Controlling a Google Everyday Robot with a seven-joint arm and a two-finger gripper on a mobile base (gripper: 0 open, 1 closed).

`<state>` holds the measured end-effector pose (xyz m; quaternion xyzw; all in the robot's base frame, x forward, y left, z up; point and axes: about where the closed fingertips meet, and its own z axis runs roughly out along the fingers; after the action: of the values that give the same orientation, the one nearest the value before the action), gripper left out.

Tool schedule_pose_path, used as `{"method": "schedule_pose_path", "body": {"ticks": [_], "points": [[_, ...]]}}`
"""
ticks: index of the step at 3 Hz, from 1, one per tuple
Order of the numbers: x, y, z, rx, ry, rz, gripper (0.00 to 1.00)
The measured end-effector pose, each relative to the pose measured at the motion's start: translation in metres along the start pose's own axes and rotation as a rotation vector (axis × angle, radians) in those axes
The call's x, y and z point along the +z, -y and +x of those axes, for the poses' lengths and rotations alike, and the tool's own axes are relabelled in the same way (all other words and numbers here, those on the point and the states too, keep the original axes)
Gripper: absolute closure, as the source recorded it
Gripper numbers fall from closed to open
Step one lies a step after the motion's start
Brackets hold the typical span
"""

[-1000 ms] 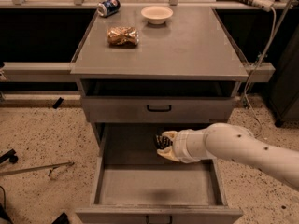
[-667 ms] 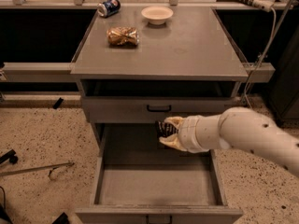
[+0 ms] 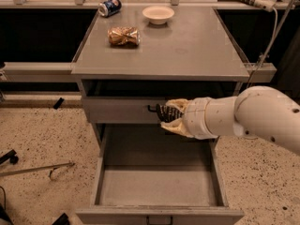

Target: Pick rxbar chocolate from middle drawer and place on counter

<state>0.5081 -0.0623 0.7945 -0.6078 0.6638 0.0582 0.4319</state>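
Observation:
The middle drawer (image 3: pixel 159 186) stands pulled wide open below the counter (image 3: pixel 187 46), and its grey tray shows nothing inside. My gripper (image 3: pixel 168 116) is raised above the drawer, in front of the shut upper drawer (image 3: pixel 117 109), just under the counter's front edge. It is shut on the rxbar chocolate (image 3: pixel 168 112), a small dark-wrapped bar showing between the tan fingers (image 3: pixel 176 128). The white arm reaches in from the right.
On the counter's far side lie a gold-brown foil snack bag (image 3: pixel 123 35), a blue soda can (image 3: pixel 110 6) on its side and a white bowl (image 3: pixel 158 14). A cable (image 3: pixel 276 27) hangs at the right. Metal rods (image 3: pixel 33 168) lie on the floor at left.
The gripper has risen out of the middle drawer with the bar in it, moving up to the level of the upper drawer front.

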Motion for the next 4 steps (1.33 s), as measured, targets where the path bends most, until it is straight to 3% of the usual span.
{"method": "schedule_pose_path", "body": {"ticks": [1, 2, 3, 4], "points": [[-0.011, 0.014, -0.012, -0.046, -0.001, 0.042, 1.0], [-0.058, 0.063, -0.046, -0.17, -0.032, 0.164, 1.0], [-0.101, 0.127, -0.082, -0.267, -0.049, 0.274, 1.0], [-0.109, 0.192, -0.105, -0.342, -0.042, 0.331, 1.0]]}}
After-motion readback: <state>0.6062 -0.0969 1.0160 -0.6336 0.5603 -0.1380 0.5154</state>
